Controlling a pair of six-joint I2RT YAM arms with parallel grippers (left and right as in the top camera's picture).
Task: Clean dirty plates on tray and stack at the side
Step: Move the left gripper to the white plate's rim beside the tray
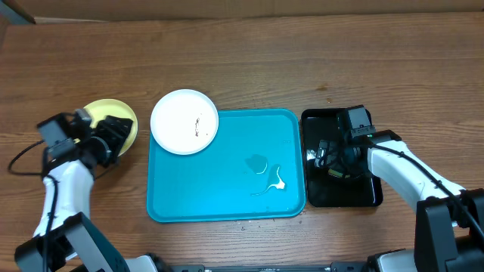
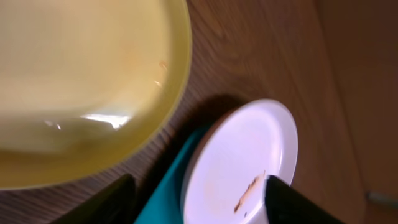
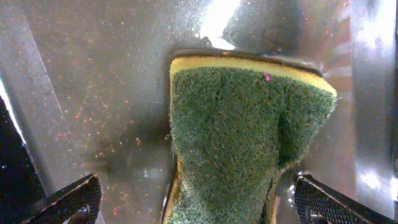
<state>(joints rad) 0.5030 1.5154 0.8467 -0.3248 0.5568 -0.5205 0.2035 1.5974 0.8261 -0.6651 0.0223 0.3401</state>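
A pale yellow-green plate [image 1: 121, 115] lies on the table left of the turquoise tray [image 1: 227, 196]; it fills the top left of the left wrist view [image 2: 81, 81]. One white plate [image 1: 184, 121] with a brown smear rests over the tray's far left corner and also shows in the left wrist view [image 2: 239, 155]. No other white plate shows. My left gripper [image 1: 106, 140] is open and empty over the yellow-green plate's near edge, and its fingers frame the white plate in its wrist view [image 2: 199, 205]. My right gripper [image 3: 196, 202] is open, its fingers either side of a green and yellow sponge [image 3: 242, 124].
A glossy black tray [image 1: 340, 195] stands right of the turquoise tray, with my right gripper [image 1: 333, 155] and the sponge in it. A wet patch and white smear [image 1: 268, 177] lie on the turquoise tray's right part. The wooden table extends behind both trays.
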